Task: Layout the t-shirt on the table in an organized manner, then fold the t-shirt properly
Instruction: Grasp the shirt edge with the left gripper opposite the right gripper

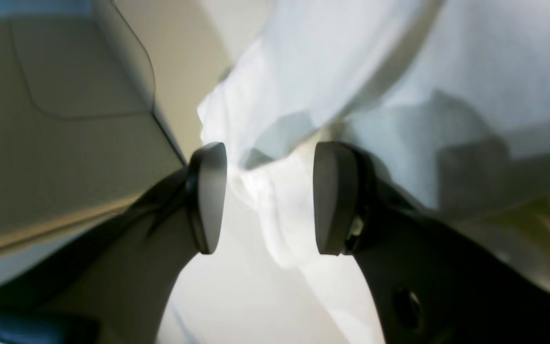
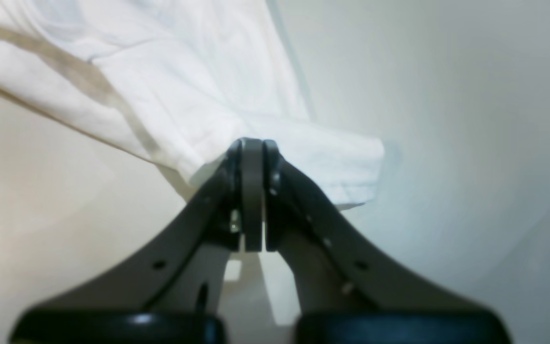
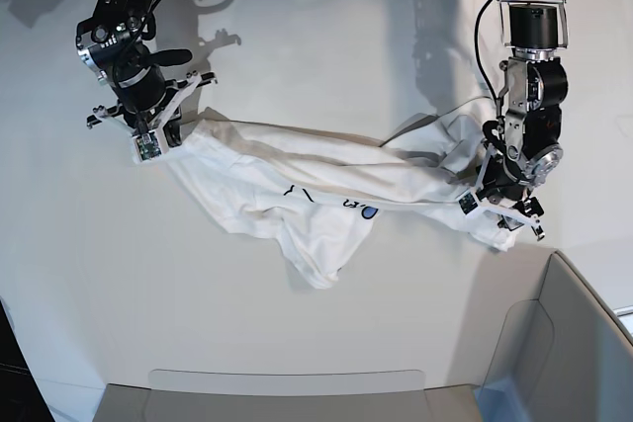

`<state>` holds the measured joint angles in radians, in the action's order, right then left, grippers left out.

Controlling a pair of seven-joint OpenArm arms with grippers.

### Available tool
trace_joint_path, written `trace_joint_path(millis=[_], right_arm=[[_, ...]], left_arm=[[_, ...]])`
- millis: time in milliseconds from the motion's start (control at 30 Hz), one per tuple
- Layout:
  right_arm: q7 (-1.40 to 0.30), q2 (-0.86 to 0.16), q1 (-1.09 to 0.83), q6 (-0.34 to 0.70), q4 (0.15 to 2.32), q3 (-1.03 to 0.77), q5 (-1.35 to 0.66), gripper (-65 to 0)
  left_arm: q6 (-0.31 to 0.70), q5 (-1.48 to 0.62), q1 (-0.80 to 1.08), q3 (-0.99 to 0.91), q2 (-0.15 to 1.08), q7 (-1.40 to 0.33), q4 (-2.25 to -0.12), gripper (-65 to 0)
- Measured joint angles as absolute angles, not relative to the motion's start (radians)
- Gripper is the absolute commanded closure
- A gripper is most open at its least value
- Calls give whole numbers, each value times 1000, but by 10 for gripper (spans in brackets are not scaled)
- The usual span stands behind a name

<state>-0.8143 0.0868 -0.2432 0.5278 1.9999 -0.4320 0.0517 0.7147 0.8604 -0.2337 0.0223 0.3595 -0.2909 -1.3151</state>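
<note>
White cotton stretches across the middle of the surface (image 3: 297, 37): the t-shirt (image 3: 316, 185) lies twisted into a long, rumpled band between my two arms, with one loose flap spilling toward the near edge. A little blue and dark print peeks out near the centre of the cloth; the rest of the lettering is folded out of sight.

My right hand (image 2: 252, 143) is clenched, its two pads pressed flat together on a pinch of the shirt's edge. In the right wrist view the fabric fans away from that pinch, one hemmed corner showing just beyond the fingertips. In the base view this hand sits at the shirt's far-left end, raised well above the surface.

My left hand (image 1: 268, 196) stands partly open, released, with nothing gripped. Its two dark pads (image 1: 208, 196) straddle a bunched ridge of the white cloth, which runs up between them without being squeezed; whether either pad brushes the fabric I cannot tell. In the base view this hand is down at the shirt's right end, where the cloth is heaped.

Beside it, at the near right corner, is a grey bin-like piece (image 3: 574, 343), apart from the shirt.
</note>
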Motion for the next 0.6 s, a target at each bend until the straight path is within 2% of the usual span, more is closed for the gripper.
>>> trace_joint_path(millis=[400, 467, 600], right_arm=[[-814, 87, -241, 528, 2000, -433, 52, 0], [-814, 87, -242, 528, 2000, -433, 52, 0], [-814, 86, -243, 528, 2000, -433, 52, 0]], left_arm=[[715, 860, -238, 27, 326, -287, -1315, -293], [710, 861, -239, 24, 305, -287, -1315, -249], [719, 854, -271, 24, 280, -276, -1279, -91]])
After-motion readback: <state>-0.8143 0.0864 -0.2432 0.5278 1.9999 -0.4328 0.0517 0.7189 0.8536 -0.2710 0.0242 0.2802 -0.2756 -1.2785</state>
